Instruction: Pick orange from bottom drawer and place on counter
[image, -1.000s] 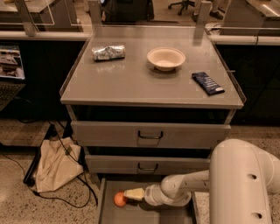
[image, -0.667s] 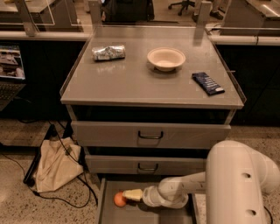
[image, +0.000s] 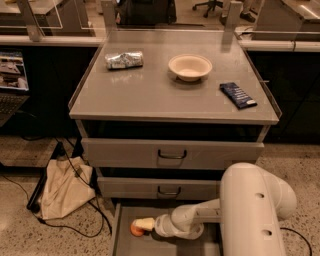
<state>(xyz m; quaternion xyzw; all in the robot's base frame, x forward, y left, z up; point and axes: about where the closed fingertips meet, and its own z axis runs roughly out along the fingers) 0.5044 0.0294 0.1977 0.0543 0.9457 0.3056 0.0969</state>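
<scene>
The orange (image: 135, 230) lies on the floor of the open bottom drawer (image: 122, 242), near its left wall. My gripper (image: 142, 224) reaches into the drawer from the right, its pale fingertips on or right over the orange. The white arm (image: 252, 205) comes in from the lower right. The counter (image: 165, 95) is the grey metal top of the cabinet, far above the gripper.
On the counter stand a beige bowl (image: 190, 66), a crumpled foil bag (image: 124, 59) and a dark blue packet (image: 238, 95). Two shut drawers with dark handles (image: 172, 154) sit above the open one. A beige cloth bag (image: 65, 187) and cables lie on the floor at left.
The arm has pushed a little to the left, bringing the gripper closer over the orange. The orange has stayed in place.
</scene>
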